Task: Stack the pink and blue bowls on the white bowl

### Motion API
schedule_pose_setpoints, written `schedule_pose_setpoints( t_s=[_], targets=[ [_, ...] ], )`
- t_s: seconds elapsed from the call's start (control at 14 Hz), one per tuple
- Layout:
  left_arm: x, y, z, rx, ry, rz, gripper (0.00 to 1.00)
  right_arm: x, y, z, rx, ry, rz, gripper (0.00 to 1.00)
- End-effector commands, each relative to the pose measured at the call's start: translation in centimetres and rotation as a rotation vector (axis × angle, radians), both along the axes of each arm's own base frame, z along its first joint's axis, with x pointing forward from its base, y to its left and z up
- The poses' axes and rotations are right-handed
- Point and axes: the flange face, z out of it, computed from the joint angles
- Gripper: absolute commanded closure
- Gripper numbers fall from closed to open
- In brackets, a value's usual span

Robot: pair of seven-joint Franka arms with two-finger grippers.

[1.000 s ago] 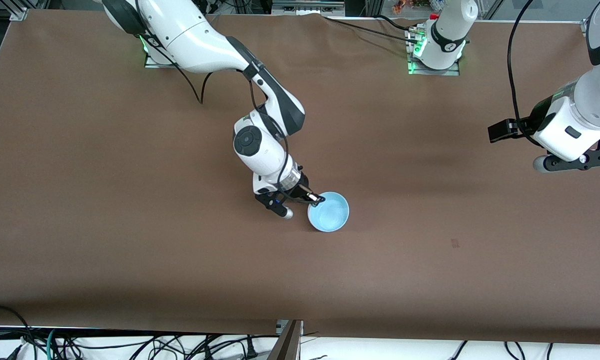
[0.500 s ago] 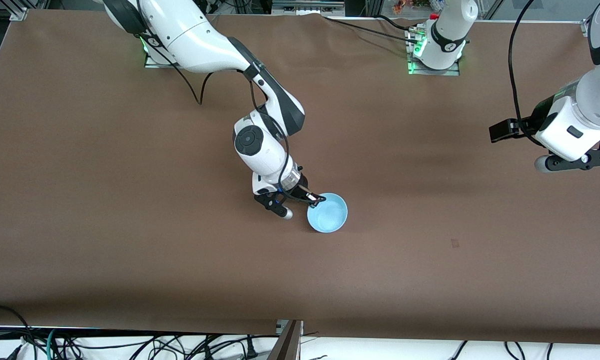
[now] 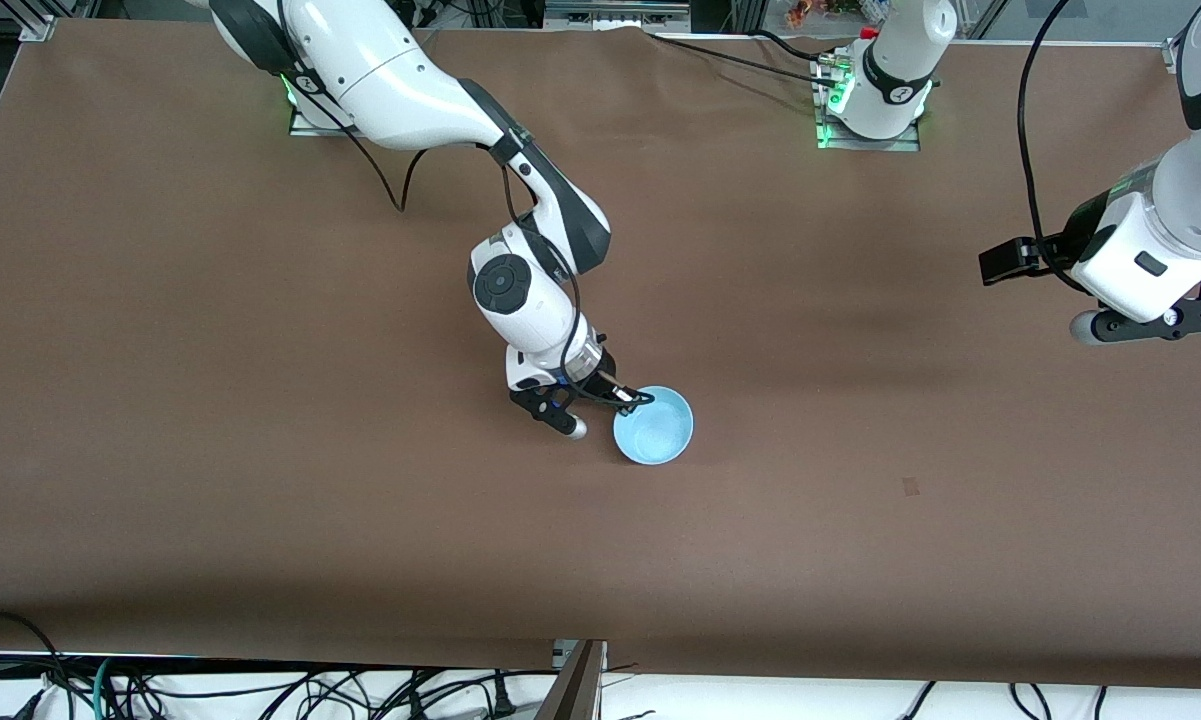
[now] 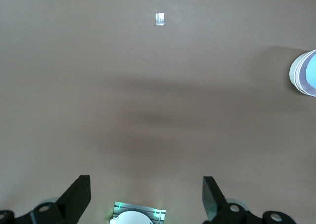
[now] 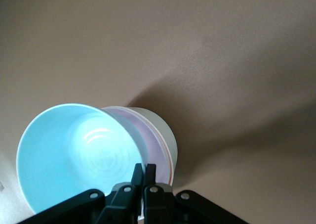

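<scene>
I see open brown table (image 3: 260,400) all around the bowl stack (image 3: 653,425); only my right gripper (image 3: 628,398), clamped on its rim, obstructs access.

From the front camera, the light sky-blue round plastic bowl (image 3: 653,425) hides whatever sits beneath it. The right wrist view shows only thin rims of a pale pink plastic bowl (image 5: 157,144) and a plain white bowl (image 5: 163,127) around the blue one; their insides are covered. In the left wrist view, the stack (image 4: 304,73) is cut off by the edge.
</scene>
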Motion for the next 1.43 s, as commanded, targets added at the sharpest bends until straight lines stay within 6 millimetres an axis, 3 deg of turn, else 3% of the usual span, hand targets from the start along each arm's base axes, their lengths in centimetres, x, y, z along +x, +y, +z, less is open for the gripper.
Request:
schedule_pose_setpoints(
  t_s=[0.0,0.07,0.14,0.29,0.36,0.43,0.57,0.86,1.0,1.14,1.36],
  targets=[
    [-0.6,0.1,0.7,-0.008,0.0,-0.024,0.0,0.0,0.4,-0.3,-0.009,-0.013,0.0,1.0],
    [-0.6,0.1,0.7,-0.01,0.0,-0.025,0.0,0.0,0.4,-0.5,-0.009,-0.011,-0.003,1.0],
    [-0.5,0.2,0.7,-0.009,0.0,-0.024,0.0,0.1,0.3,-0.5,-0.008,-0.01,-0.005,0.93],
    [-0.5,0.2,0.7,-0.01,0.0,-0.024,0.0,0.1,0.3,-0.5,-0.002,-0.011,-0.01,0.56],
    [-0.5,0.2,0.7,-0.01,0.0,-0.024,0.0,0.2,0.3,-0.4,0.002,-0.014,-0.014,0.2],
    [-0.5,0.2,0.7,-0.01,0.0,-0.024,0.0,0.2,0.4,-0.3,0.008,-0.014,-0.027,0.07],
    [-0.5,0.0,0.7,-0.01,-0.002,-0.025,0.0,0.6,0.3,1.0,0.029,-0.006,-0.089,0.02],
    [-0.5,0.0,0.7,-0.01,-0.002,-0.025,0.0,1.6,-0.3,6.8,0.057,-0.038,-0.102,0.01],
    [-0.6,0.0,0.7,-0.01,0.0,-0.027,0.0,2.7,-3.2,11.2,-0.009,-0.003,-0.091,0.01],
    [-0.6,0.0,0.7,-0.01,0.0,-0.027,0.0,3.8,-8.2,17.2,-0.028,0.052,-0.121,0.01],
    [-0.5,0.0,0.7,-0.015,-0.004,-0.027,0.0,3.2,-15.5,25.2,-0.115,0.117,-0.009,0.01]
  ],
)
